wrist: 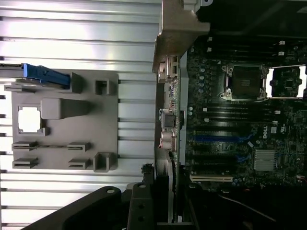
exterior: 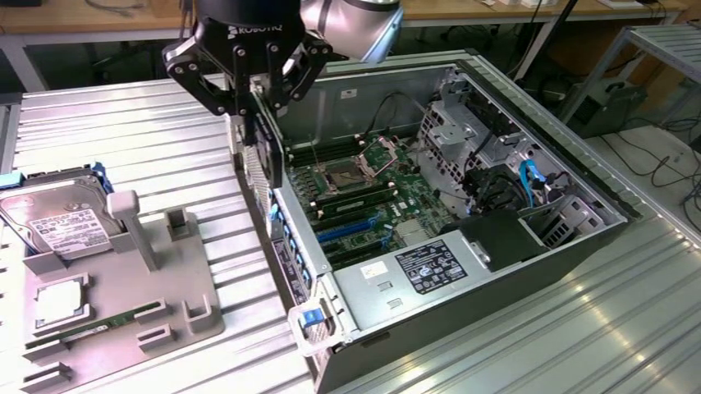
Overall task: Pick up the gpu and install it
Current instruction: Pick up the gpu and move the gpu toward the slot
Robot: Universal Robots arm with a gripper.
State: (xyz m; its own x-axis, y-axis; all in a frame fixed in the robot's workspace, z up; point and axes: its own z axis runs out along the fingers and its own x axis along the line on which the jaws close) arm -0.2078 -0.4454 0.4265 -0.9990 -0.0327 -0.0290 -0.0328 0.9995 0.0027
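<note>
Pickup's done: the gripper's (exterior: 254,113) fingers (exterior: 210,86) are clamping the gpu (exterior: 255,160), which is hanging edge-on at the PC case's (exterior: 559,144) rear wall, beside the mobo (exterior: 362,193). Install's not done; the card isn't sitting in a slot yet.

ROBOTIQ on the gripper (exterior: 258,111) (white letters); DELL on the motherboard (wrist: 240,120), turned sideways.

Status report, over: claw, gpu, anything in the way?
The claw shut on the gpu. Card held on edge above the rear wall of the computer case, not seated. The expansion slots look unobstructed.
</note>
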